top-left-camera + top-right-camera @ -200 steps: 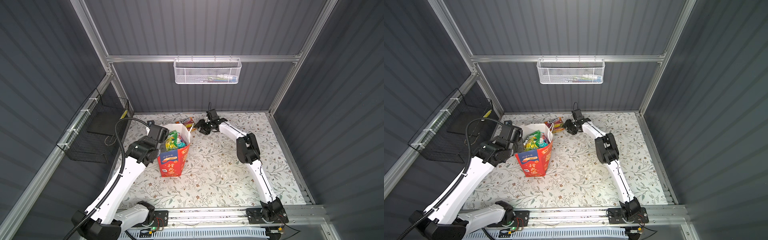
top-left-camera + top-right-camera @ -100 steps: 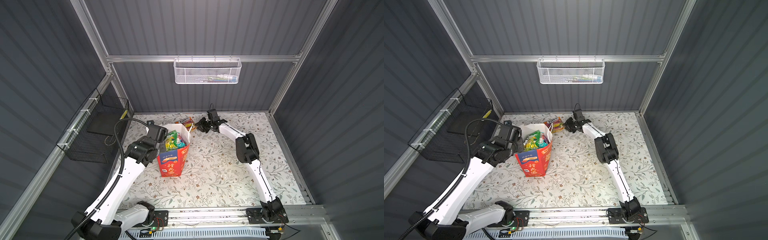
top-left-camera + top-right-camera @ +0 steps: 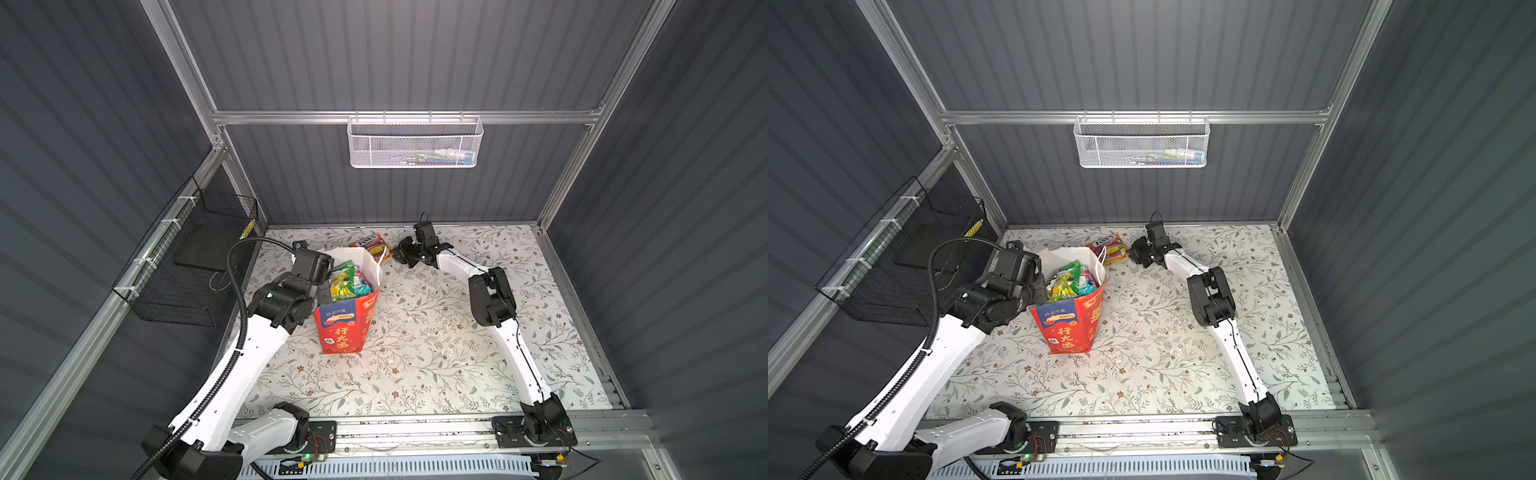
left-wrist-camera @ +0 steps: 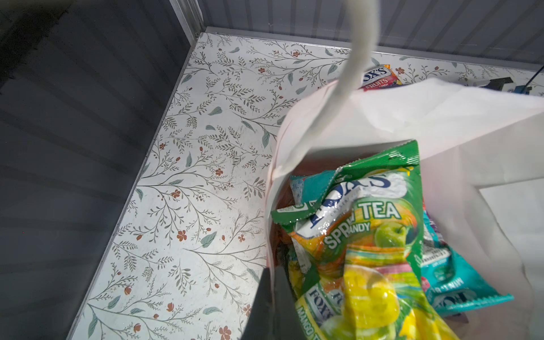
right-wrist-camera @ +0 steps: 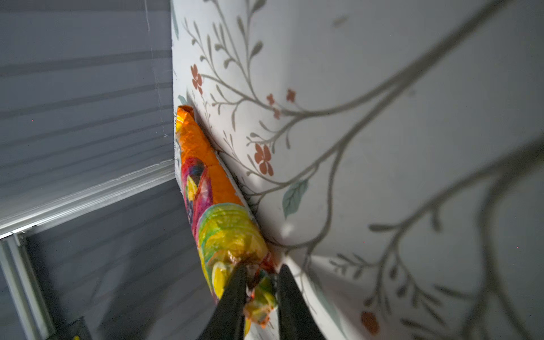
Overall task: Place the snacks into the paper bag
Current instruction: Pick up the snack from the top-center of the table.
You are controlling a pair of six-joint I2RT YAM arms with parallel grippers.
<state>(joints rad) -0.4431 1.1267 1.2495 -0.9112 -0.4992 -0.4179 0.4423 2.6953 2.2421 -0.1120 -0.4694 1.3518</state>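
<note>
The red paper bag point(image 3: 345, 328) point(image 3: 1067, 328) stands upright left of the table's middle, its white inside point(image 4: 441, 123) open. Several snacks point(image 3: 347, 282) point(image 3: 1069, 282) fill it, with a green FOX'S packet point(image 4: 368, 223) on top. My left gripper point(image 4: 273, 309) is shut on the bag's left rim, one finger on each side of the wall. One orange-pink FOX'S packet point(image 3: 372, 246) point(image 3: 1111, 249) point(image 4: 378, 77) lies on the table behind the bag. My right gripper point(image 5: 259, 294) point(image 3: 395, 254) is shut on this packet's point(image 5: 212, 188) crumpled near end, low over the table.
A white mesh basket point(image 3: 415, 143) hangs on the back wall and a black wire basket point(image 3: 187, 266) on the left wall. The back wall stands just behind the lying packet. The bag's white cord handle point(image 4: 353, 59) hangs in front of my left wrist camera.
My right gripper has reached left to the lying packet and its jaws have closed on the packet's end. The left arm and the bag have stayed put.
</note>
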